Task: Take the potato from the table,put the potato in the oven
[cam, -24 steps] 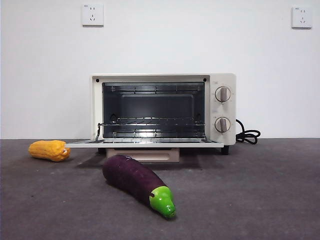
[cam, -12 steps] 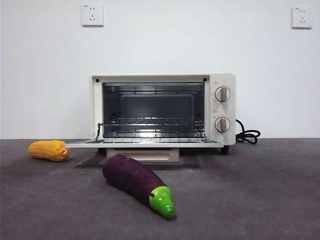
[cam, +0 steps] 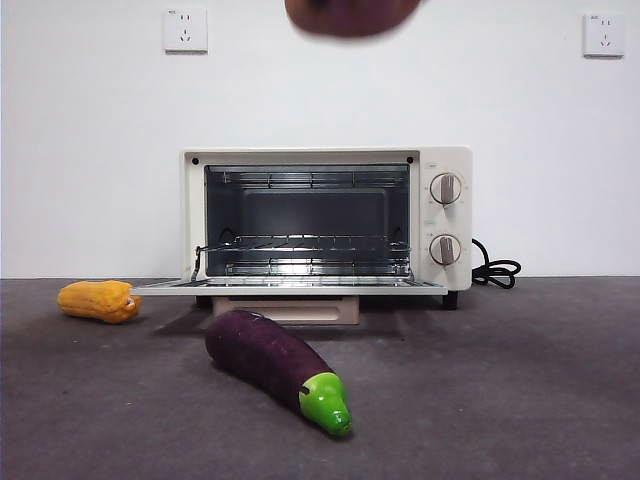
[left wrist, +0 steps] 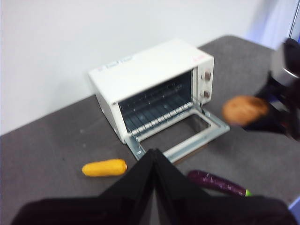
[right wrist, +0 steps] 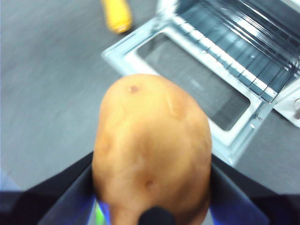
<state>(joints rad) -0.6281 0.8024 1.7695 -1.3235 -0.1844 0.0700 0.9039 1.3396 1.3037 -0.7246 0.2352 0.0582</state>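
Already lifted: the potato (right wrist: pixel 152 152) is off the worktop (cam: pixel 520 400), gripped between the jaws of the right tool (right wrist: pixel 152 206), high above the scene. In the front view only its underside shows at the top edge, above the oven (cam: pixel 325 225). Carry step is in hand; placing not yet done.

Left to right across the worktop:
- Corn cob (cam: pixel 98 300), far left, lying right beside the oven's door.
- Eggplant (cam: pixel 275 365), near, in front of the oven, green tip pointing near-right.
- Oven, door (cam: pixel 290 286) dropped flat and open, wire rack (cam: pixel 300 245) bare inside, two knobs and black cord (cam: pixel 495 270) on the right.

Left tool (left wrist: pixel 153 161) waits raised, jaws pressed together, holding nothing.

Next move, by my reading: bring the potato down and forward, over the open door, onto the rack, then release. The eggplant lies below a low approach; the door's front lip and the cavity's top edge are the things to clear.
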